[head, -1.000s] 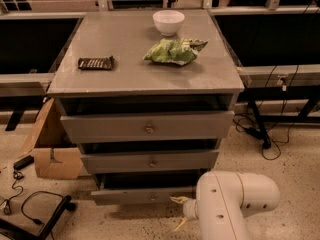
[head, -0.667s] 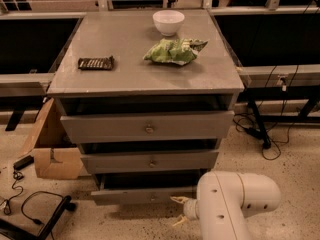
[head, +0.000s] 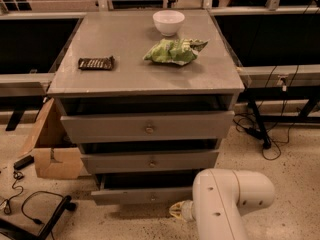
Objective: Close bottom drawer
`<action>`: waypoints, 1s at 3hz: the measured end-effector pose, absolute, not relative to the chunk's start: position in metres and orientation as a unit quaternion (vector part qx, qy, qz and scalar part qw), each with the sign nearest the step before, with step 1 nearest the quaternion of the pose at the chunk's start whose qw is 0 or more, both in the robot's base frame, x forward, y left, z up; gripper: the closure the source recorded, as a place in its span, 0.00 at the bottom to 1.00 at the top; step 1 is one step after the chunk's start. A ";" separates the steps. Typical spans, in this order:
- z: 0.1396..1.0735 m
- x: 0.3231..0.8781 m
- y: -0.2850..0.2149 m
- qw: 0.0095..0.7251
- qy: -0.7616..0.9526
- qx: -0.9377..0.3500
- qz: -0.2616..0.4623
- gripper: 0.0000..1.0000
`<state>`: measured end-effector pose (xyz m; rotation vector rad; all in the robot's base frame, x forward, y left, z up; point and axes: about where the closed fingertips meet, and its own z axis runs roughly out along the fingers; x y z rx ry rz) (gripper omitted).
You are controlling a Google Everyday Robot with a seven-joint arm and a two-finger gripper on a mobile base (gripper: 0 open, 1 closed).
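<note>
Only the arm is seen to have shifted since 1 second ago: the bottom drawer (head: pixel 135 196) is left just as far out, and the gripper (head: pixel 177 211) is held a little lower.

The bottom drawer, lowest of 3 grey drawers in the table (head: pixel 120 41), is pulled partly out, with a dark gap shown above its slim front. The gripper, pale and yellowish, is placed low near the floor, just in front of the right end of that front. Contact between them cannot be told, and whether the jaws are apart or together cannot be told either. It is carried by the white arm (head: pixel 230 199), whose bulky rounded housing is raised from the bottom edge of the view, right of the drawer, with the wrist turned left toward the drawer front.

Above, the middle drawer (head: pixel 150 161) and the top drawer (head: pixel 148 128) are also left partly open, each with a small round knob at its centre.

On the table top a white bowl (head: pixel 168 21) is set at the back, a crumpled green bag (head: pixel 175 51) just in front of it, and a dark snack bar (head: pixel 96 63) well apart at the left. A cardboard box (head: pixel 52 151) is stood on the floor beside the table's left side, with black cables (head: pixel 30 209) laid in front of it.
</note>
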<state>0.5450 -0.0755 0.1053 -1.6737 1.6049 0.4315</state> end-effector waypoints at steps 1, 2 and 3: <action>0.072 0.569 -0.088 0.326 0.651 -0.676 0.117 0.96; 0.064 0.591 -0.095 0.312 0.653 -0.684 0.093 1.00; 0.064 0.601 -0.097 0.311 0.653 -0.686 0.086 1.00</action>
